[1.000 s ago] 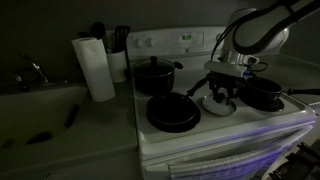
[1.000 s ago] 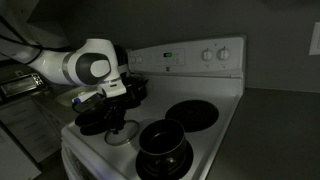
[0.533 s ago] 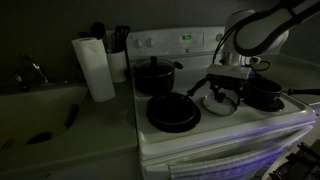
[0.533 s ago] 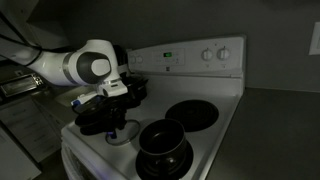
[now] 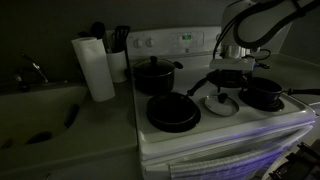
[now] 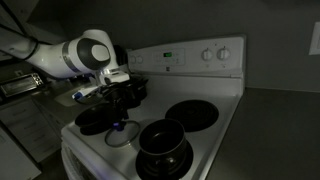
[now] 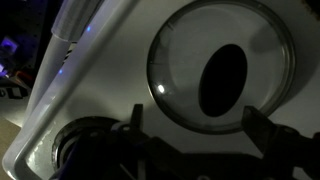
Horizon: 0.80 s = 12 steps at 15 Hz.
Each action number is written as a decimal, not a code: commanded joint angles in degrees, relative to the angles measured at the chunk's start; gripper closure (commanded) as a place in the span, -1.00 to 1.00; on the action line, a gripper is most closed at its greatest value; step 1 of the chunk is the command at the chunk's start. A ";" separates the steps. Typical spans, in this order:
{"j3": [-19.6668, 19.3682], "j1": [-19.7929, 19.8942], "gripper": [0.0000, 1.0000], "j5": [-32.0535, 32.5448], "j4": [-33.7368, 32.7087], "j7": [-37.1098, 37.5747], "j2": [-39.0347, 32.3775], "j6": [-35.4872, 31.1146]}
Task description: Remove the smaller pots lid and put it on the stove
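The lid (image 7: 222,65), see-through with a pale rim and a dark knob, lies flat on the white stove (image 7: 110,70) top. In an exterior view the lid (image 5: 221,103) rests between the frying pan and the smaller pot (image 5: 262,95), which stands uncovered at the front with its long handle pointing away. My gripper (image 7: 198,125) hangs a little above the lid, open and empty, with its fingers (image 7: 262,125) standing apart beyond the rim. Both exterior views show the gripper (image 5: 230,72) (image 6: 119,100) lifted clear of the lid (image 6: 120,130).
On a back burner stands the taller black pot (image 5: 155,75), with a flat frying pan (image 5: 173,112) in front of it. A paper towel roll (image 5: 96,68) and a utensil holder (image 5: 118,55) stand on the counter beside the stove, with a sink (image 5: 35,95) beyond.
The gripper opened and let go of the lid, which now rests on the stove top. The arm then rose away from it.
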<state>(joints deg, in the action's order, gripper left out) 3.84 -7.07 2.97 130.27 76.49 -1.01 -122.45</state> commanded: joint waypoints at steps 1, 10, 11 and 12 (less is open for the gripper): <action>0.26 0.78 -1.00 1.40 -1.90 -3.18 0.95 3.13; 0.74 0.67 -1.00 0.62 -5.90 -8.30 3.46 8.53; 0.80 0.70 -1.00 0.62 -6.02 -8.45 3.59 8.69; 0.88 0.70 -1.00 0.68 -6.22 -8.61 3.66 8.85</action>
<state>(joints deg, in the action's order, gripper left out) 4.03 -7.09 3.76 124.69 69.74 1.76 -115.61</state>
